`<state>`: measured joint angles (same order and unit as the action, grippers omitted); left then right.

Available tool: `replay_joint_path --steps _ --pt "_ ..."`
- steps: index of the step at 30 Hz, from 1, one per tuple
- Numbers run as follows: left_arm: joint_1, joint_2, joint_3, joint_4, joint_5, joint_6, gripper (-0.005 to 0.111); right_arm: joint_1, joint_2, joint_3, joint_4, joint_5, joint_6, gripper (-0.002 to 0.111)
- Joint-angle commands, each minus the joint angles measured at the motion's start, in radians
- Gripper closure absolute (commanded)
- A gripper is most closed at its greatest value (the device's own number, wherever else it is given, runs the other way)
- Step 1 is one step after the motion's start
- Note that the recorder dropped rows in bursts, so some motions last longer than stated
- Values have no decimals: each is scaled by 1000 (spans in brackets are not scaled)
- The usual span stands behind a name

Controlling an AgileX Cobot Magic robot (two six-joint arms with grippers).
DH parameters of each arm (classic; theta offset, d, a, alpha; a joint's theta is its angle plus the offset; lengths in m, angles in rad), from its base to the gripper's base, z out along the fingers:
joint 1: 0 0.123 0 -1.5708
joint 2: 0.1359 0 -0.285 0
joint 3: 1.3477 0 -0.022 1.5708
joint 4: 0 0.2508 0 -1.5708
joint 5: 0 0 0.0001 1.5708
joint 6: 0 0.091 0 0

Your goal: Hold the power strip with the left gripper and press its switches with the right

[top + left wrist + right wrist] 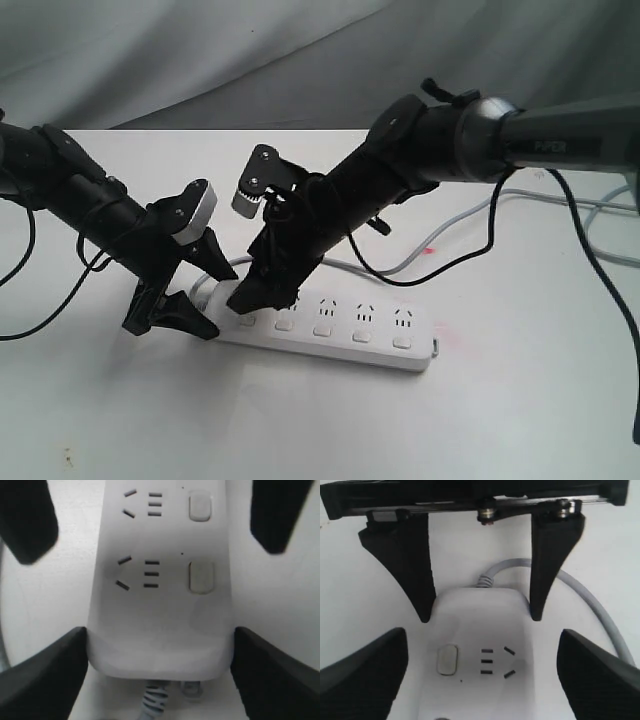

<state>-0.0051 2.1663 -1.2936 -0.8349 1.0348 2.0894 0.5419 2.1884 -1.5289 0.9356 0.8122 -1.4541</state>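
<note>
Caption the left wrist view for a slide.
Left end effector clamps one end of the power strip; two switches visible.

A plain white surface (300, 420) runs from near to far, evenly lit. Behind its far edge hangs a creased grey cloth (250, 50). Faint red glints (432, 250) mark the right side.

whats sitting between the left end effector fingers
The cord end of the power strip fills the gap between the left end effector fingers; the left wrist view shows it.
</note>
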Motion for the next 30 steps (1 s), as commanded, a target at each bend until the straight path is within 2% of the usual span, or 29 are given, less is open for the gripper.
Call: replay_joint_path --steps 1,30 --pt "-5 0 -4 -16 15 3 59 26 6 -4 -10 -53 -6 33" --pt "-5 0 -4 -16 15 3 59 28 24 -4 -73 -120 19 33"
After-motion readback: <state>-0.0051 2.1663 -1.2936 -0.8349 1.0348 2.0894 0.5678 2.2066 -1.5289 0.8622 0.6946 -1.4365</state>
